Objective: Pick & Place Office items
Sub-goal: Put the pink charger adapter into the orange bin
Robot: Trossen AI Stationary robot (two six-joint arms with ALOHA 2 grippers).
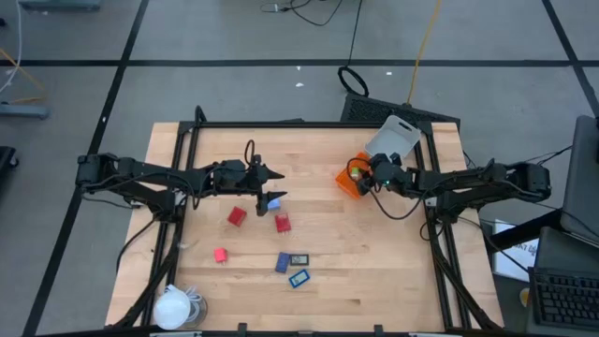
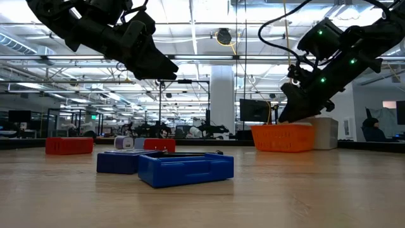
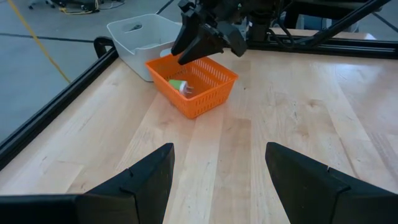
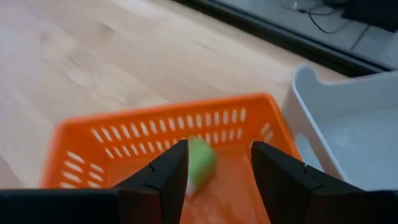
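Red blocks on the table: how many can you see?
3: one red block near the middle, another right of it, the third closer to the front-left. More may hide under the arms.

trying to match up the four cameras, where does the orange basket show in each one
High view: orange basket at the table's right-rear, under the right end effector.
Low view: right of centre, in the background.
Left wrist view: upper middle, ahead across the table.
Right wrist view: fills the lower half, directly below.
Shared landmark: the pale bin touching the basket, seen in every view.

Small office items (red, blue) scattered mid-table
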